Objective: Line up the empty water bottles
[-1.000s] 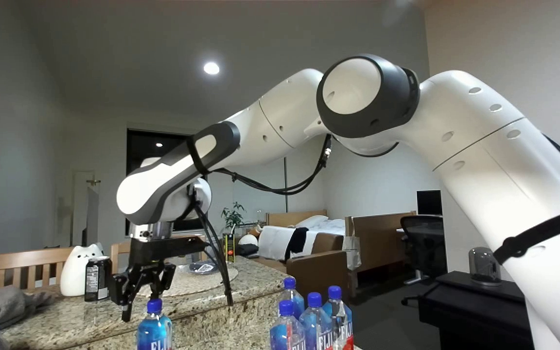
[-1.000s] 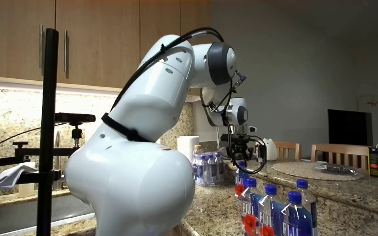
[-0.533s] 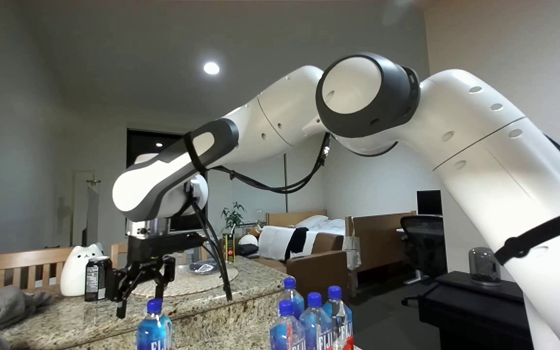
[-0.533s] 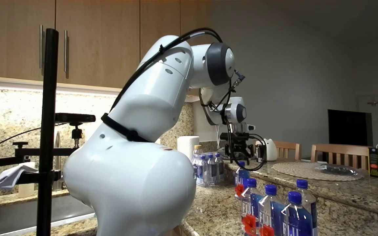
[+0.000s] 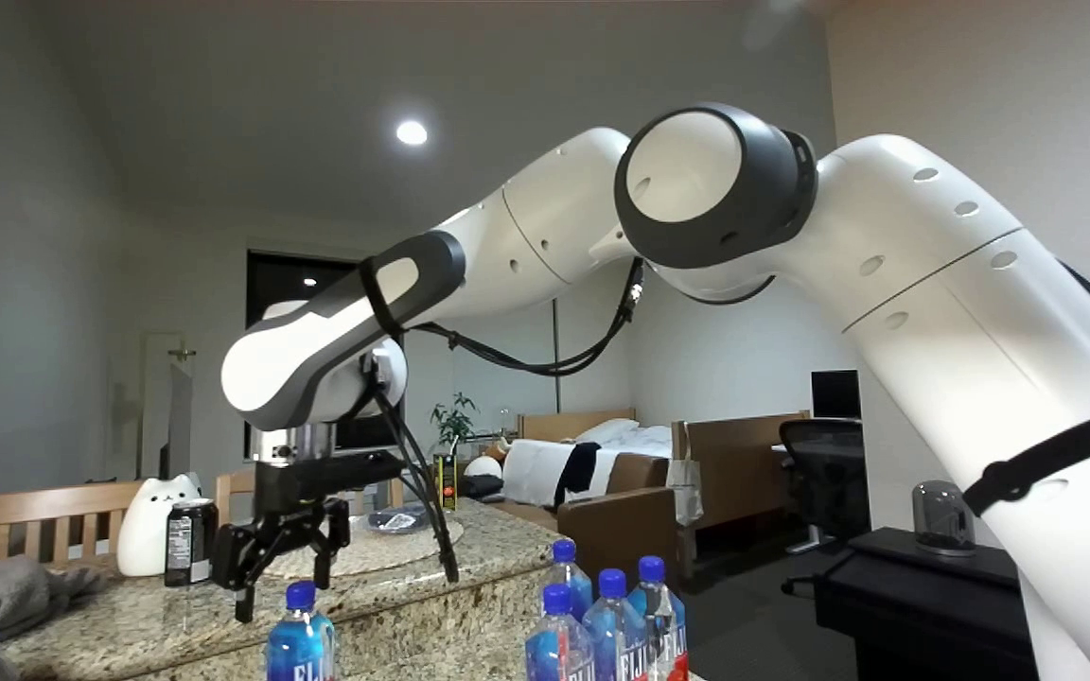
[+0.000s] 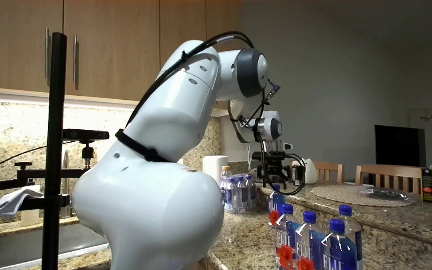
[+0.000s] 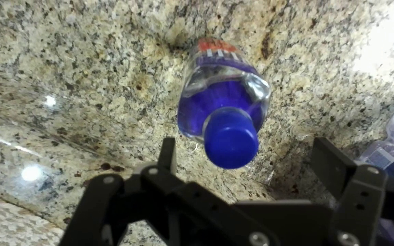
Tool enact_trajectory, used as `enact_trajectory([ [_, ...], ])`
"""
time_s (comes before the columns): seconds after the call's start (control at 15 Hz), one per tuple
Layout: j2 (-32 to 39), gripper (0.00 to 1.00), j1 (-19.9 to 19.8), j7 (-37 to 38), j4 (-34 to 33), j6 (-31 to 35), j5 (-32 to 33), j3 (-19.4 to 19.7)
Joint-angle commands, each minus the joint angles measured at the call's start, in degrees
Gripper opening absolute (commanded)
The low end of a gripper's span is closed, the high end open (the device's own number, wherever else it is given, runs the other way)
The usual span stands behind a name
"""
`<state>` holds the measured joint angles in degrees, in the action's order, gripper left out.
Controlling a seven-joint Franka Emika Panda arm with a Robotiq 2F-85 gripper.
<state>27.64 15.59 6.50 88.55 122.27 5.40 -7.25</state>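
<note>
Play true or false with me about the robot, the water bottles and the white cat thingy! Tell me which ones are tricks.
1. The gripper is open. True.
2. The bottle nearest to it has a blue cap. True.
3. That bottle is lying on its side. False: it stands upright.
4. The gripper is holding the bottle. False: its jaws stand apart and hold nothing.
5. In an exterior view, a black can stands beside the cat figure. True.
6. The cat figure is black too. False: it is white.
</note>
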Motion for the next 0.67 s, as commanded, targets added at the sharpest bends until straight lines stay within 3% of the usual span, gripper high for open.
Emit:
enact_trajectory([
  [0.0, -0.9, 0.9, 0.5, 1.2, 0.5, -2.2, 0.6, 0.2],
  [0.07, -0.9, 0.74, 0.6, 1.3, 0.5, -2.4, 0.6, 0.2],
  [0.6, -1.1, 0.2, 1.1, 2.0, 0.7, -2.4, 1.1, 0.5],
])
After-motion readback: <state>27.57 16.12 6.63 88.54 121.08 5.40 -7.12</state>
